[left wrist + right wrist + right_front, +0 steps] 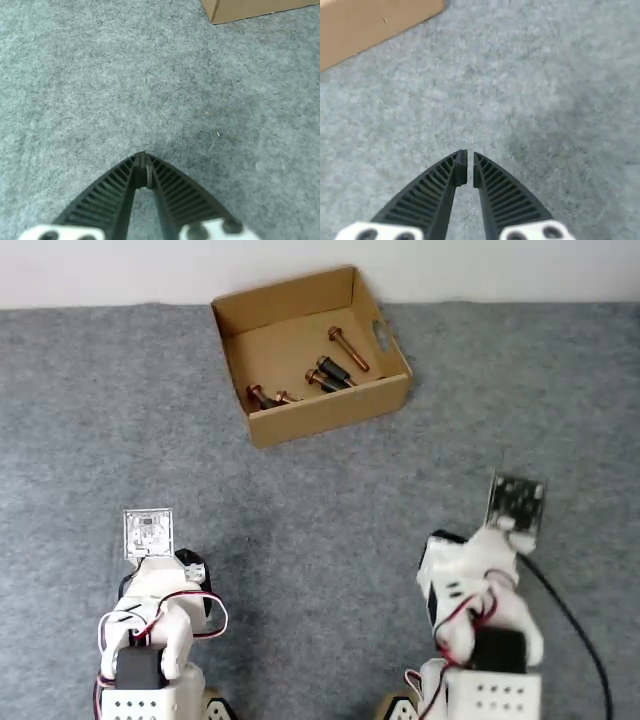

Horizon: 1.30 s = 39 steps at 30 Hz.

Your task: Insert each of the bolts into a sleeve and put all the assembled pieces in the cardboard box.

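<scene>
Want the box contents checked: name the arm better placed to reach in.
Right, slightly, I'd judge: the right claw sits further forward towards the cardboard box than the left claw.

Grey felt tabletop [320,490], white wall [120,270] behind

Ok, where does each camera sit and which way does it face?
High view: fixed overhead, looking down on the cardboard box and grey mat; left arm and right arm at the near edge.
Left wrist view: on the left wrist, looking past the left gripper at the mat, box corner beyond.
Right wrist view: on the right wrist, past the right gripper, likewise.
Shared: all show box and mat.
</scene>
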Motion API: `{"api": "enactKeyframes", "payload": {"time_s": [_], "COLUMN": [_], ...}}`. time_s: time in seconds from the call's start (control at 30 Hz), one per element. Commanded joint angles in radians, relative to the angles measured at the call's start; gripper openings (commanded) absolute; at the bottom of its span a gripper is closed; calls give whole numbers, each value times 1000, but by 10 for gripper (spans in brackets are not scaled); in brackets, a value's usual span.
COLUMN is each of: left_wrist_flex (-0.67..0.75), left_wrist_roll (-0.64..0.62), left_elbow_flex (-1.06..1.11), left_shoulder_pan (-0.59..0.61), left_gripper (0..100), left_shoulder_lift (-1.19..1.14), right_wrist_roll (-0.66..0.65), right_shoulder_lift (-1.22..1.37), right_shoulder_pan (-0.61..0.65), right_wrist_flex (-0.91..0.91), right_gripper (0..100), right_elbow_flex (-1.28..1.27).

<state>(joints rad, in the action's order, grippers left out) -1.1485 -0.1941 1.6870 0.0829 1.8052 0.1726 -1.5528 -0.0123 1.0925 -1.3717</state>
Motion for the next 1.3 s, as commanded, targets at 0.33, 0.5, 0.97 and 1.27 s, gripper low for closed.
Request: {"api": "enactKeyframes", "payload": {"time_s": [0.33, 0.5, 0.97, 1.27], "left_wrist_flex": [-9, -9, -9, -9], "left_wrist_roll": [12, 12, 12, 12], "left_elbow_flex": [-4, -4, -4, -4], "left_shoulder_pan": [2, 2, 2, 2], "left_gripper": [5, 5, 5, 5], "left_shoulder_lift": [9, 9, 9, 9], "right_wrist_roll": [-77, -72, -77, -77], "right_shoulder_lift": [-260, -260, -259, -259], "right_shoulder_pan": [-59, -59, -62, -59], "right_wrist_flex": [1, 8, 213, 213], "right_gripper": [8, 8, 9, 9], "right_elbow_flex": [-275, -311, -311, -311]}}
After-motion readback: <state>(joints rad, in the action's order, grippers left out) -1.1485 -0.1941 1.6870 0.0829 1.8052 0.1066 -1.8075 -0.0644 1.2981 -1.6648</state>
